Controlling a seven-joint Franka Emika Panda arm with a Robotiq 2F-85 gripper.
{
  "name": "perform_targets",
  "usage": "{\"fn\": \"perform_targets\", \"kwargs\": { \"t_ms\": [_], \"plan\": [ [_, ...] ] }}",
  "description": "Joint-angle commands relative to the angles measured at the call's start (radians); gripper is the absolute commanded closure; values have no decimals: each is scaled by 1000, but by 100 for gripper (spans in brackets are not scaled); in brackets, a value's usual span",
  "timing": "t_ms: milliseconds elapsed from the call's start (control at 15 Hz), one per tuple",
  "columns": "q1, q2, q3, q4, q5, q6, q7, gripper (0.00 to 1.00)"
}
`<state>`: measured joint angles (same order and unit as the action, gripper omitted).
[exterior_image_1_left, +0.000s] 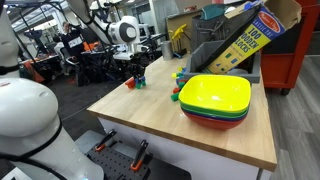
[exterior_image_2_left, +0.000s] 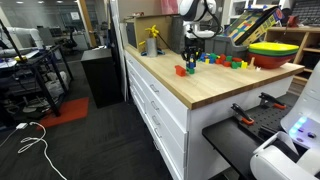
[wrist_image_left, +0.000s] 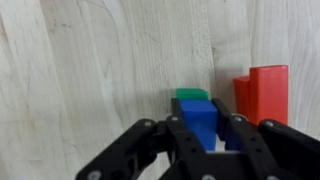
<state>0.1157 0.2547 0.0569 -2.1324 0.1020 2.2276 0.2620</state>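
The tool (wrist_image_left: 207, 135) is clamped on a blue block (wrist_image_left: 198, 110), its two dark fingers pressing either side. The wrist view shows this, along with a green block (wrist_image_left: 190, 94) touching the blue one's far side and red blocks (wrist_image_left: 262, 90) just beside it. The blue block is clear of the counter (wrist_image_left: 90, 70). In both exterior views the tool (exterior_image_1_left: 138, 72) (exterior_image_2_left: 192, 55) hangs low near the counter's edge. Farther along sits a stack of coloured bowls (exterior_image_1_left: 215, 98).
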Motion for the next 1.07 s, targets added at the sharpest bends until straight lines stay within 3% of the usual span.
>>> {"fn": "perform_targets", "kwargs": {
  "t_ms": [0, 1000],
  "plan": [
    [-4, -4, -4, 2, -1, 3, 16, 92],
    [-7, -31, -1, -30, 5, 12, 9, 92]
  ]
}}
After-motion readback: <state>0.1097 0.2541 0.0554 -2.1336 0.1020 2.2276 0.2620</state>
